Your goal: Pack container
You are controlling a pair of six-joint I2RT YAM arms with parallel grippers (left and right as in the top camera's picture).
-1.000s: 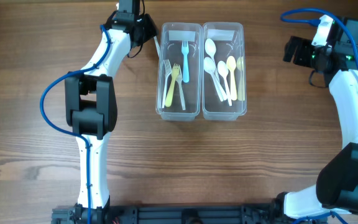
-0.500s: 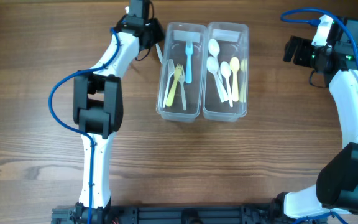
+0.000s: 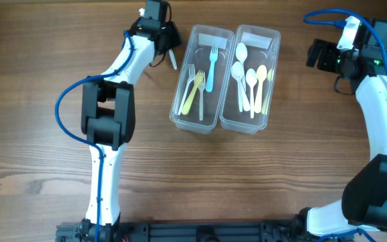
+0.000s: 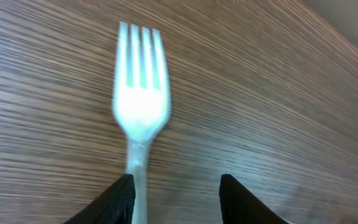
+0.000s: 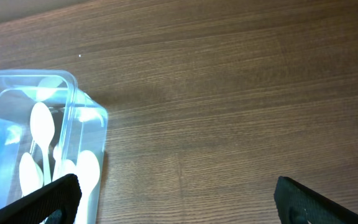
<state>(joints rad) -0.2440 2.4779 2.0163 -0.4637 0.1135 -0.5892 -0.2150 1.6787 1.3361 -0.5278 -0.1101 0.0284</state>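
Container farther right, askew

Clear glossy plastic container on matt wood-grain table.

The fork is blurred in the left wrist view, its handle running off the bottom edge beside the left claw, whose tips alone show. The right wrist view cuts the container at its left and bottom edges, and the right claw to two dark tips.
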